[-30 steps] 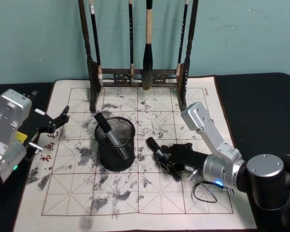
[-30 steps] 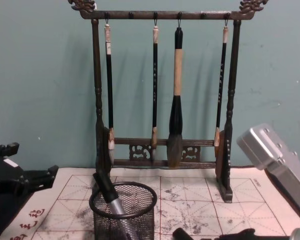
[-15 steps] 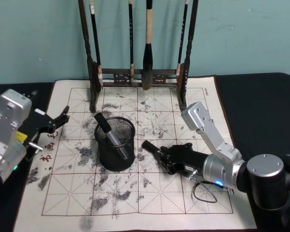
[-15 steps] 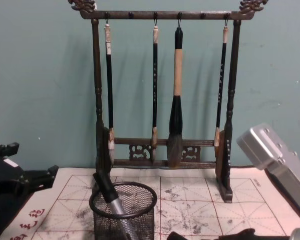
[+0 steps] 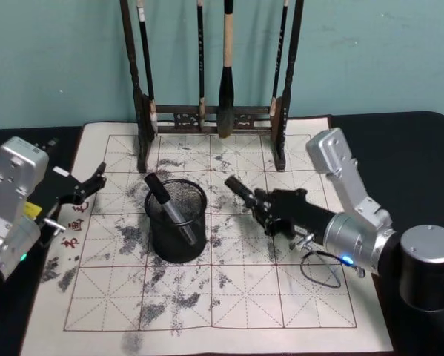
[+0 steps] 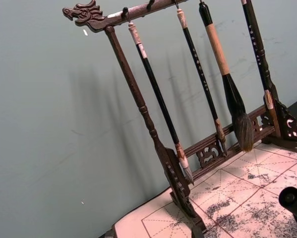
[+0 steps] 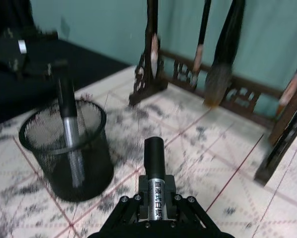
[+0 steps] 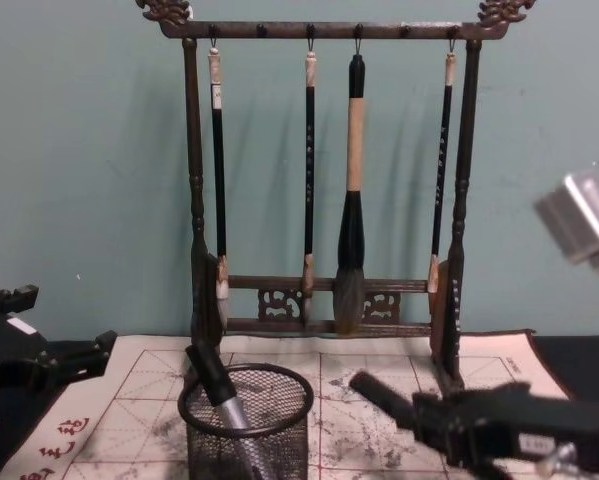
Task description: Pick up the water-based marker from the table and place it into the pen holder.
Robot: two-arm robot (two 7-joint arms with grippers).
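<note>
One marker [image 5: 167, 205] is contained in the centre-frame pen holder [image 5: 164, 239]. To its right, the water-based marker [image 5: 240, 189] is clamped by the right gripper [image 5: 264, 208]. The left gripper [image 5: 94, 181] is parked at the left edge.

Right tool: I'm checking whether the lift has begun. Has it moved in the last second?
Yes. In the chest view the right tool, shut on the marker, has risen from well below the pen holder's rim to about level with it.

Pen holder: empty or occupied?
Occupied: a silver marker leans inside the pen holder; the right end effector holds a second marker beside it.
</note>
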